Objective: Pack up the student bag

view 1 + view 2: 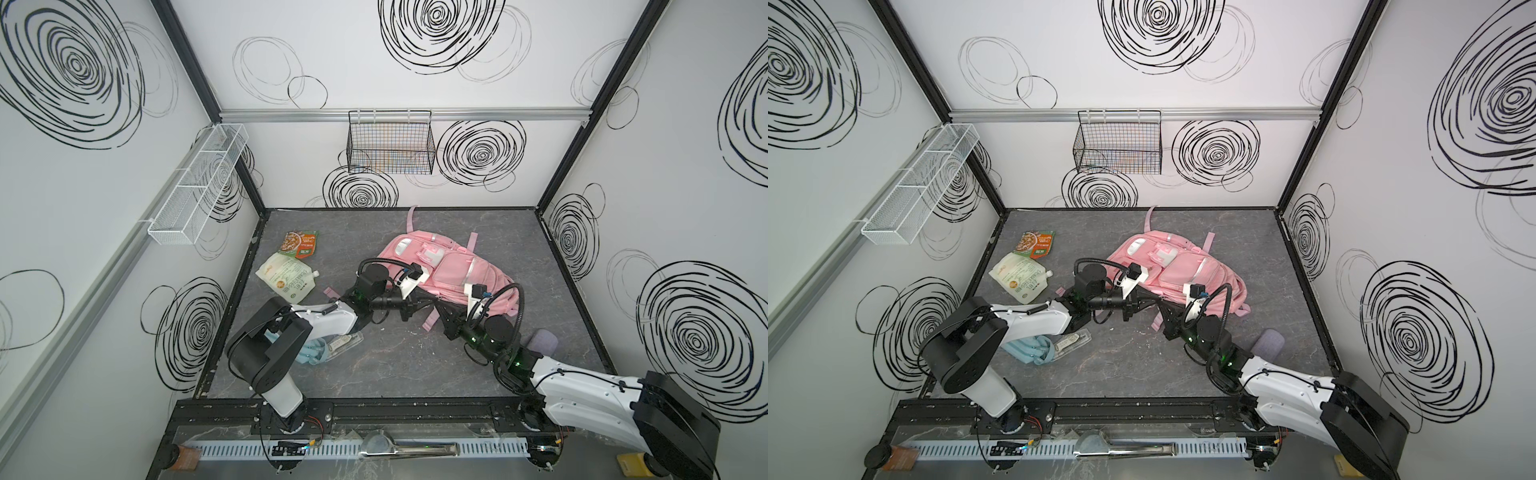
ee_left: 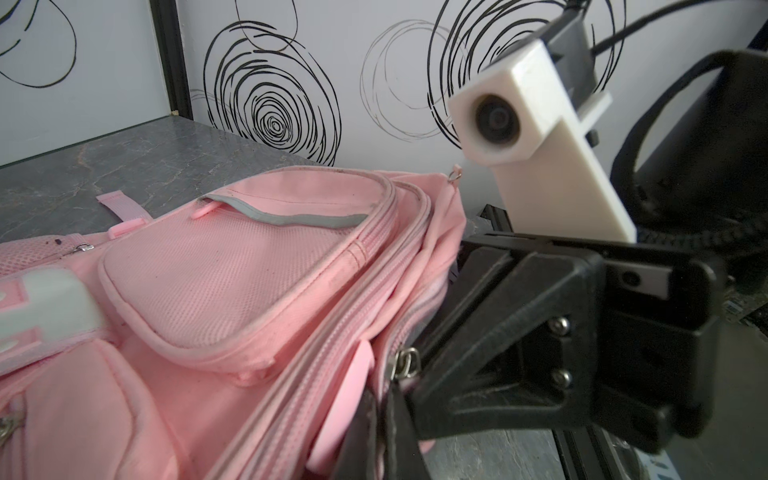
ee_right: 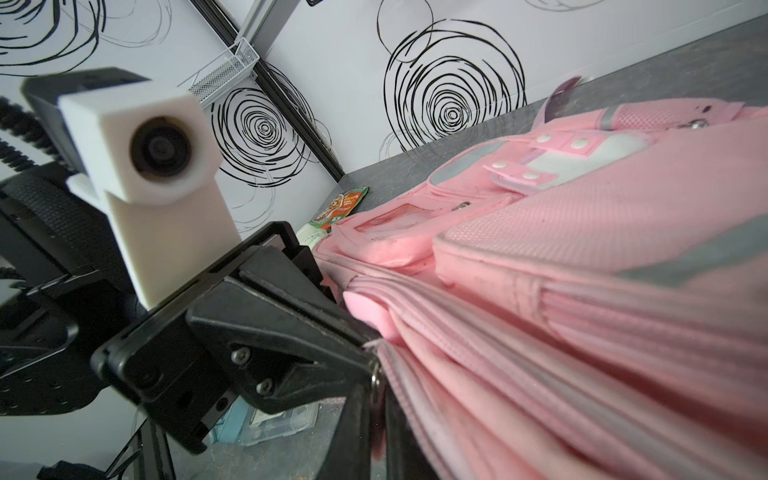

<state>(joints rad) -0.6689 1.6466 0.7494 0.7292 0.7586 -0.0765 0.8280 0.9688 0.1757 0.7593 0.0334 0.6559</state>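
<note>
Student bag (image 1: 449, 270) flat mid table (image 1: 395, 374), front pockets up. Left gripper (image 2: 380, 403) closed, pinching bag's pink near edge. Right gripper (image 3: 374, 399) closed on zipper pull (image 3: 376, 374) there, tips blurred. Blue pouch (image 1: 316, 353) half hidden under left arm (image 1: 324, 320).

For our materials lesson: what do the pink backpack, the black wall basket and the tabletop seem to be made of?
Student bag: matte woven fabric, seemingly; mesh-textured pockets, stitched seams. Black basket: thin wire, likely coated metal; see-through grid. Tabletop: grey, marble-like veining, slight sheen; stone or laminate, cannot tell.
</note>
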